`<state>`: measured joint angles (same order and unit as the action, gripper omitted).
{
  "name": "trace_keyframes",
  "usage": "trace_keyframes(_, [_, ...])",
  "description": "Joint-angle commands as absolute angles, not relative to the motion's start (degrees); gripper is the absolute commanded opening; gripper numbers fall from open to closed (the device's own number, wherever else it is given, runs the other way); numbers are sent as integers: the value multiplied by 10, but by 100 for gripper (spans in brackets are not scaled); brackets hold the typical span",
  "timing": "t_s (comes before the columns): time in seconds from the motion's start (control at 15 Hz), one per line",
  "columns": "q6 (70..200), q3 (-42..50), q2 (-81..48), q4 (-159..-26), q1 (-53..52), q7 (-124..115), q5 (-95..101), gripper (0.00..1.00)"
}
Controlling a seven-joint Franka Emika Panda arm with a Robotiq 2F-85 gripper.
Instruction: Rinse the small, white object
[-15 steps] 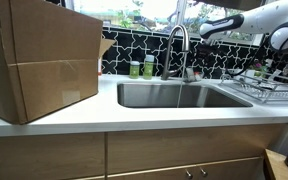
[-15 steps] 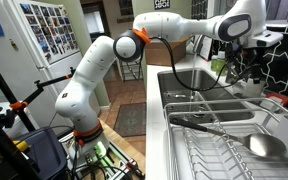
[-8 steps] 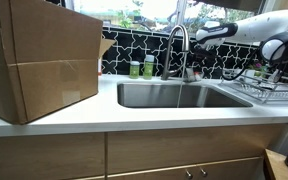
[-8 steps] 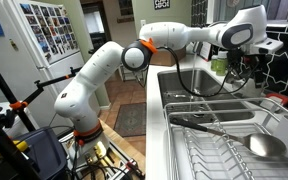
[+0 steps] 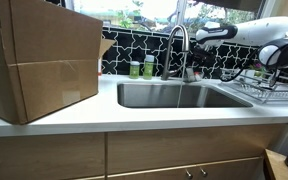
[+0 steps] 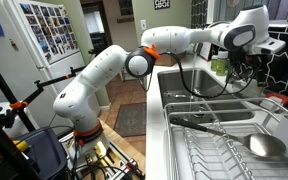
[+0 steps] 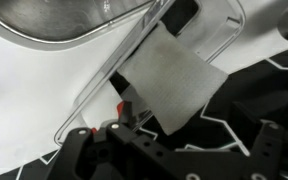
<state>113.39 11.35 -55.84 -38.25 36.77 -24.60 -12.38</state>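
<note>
I can pick out the small, white object in the wrist view. My gripper [image 5: 197, 36] hangs beside the top of the chrome faucet [image 5: 176, 50], above the back edge of the sink [image 5: 179, 95]. From the side, the gripper [image 6: 246, 62] is near the black tiled backsplash. In the wrist view the gripper [image 7: 174, 138] is open, its dark fingers wide apart with nothing between them. Ahead of it lies the object, a pale grey square patch [image 7: 169, 85] at the sink's rim [image 7: 94, 95].
Two small green bottles [image 5: 141, 68] stand behind the sink, left of the faucet. A big cardboard box [image 5: 39, 60] fills the counter's left side. A wire dish rack [image 5: 269, 88] with a large spoon sits on the right and also fills the foreground [image 6: 224, 140].
The arm has stretched a little further toward the faucet and dropped slightly. The jaws have stayed wide.
</note>
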Motion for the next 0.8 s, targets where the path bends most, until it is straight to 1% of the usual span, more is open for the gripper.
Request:
trace_keyframes(0.0, [1100,95,-595,-324,386,-257,-126,75])
trace_keyframes(0.13, [1085,92,-601,-314,389,-259,-125,66])
trace_keyframes(0.2, [1077,90,-605,-307,390,-261,-124,56])
trace_keyframes(0.33, [1066,87,-610,-293,394,-269,-125,40])
trace_keyframes(0.67, [1048,80,-619,-257,405,-285,-123,2])
trace_keyframes(0.73, [1045,78,-621,-250,407,-287,-123,0])
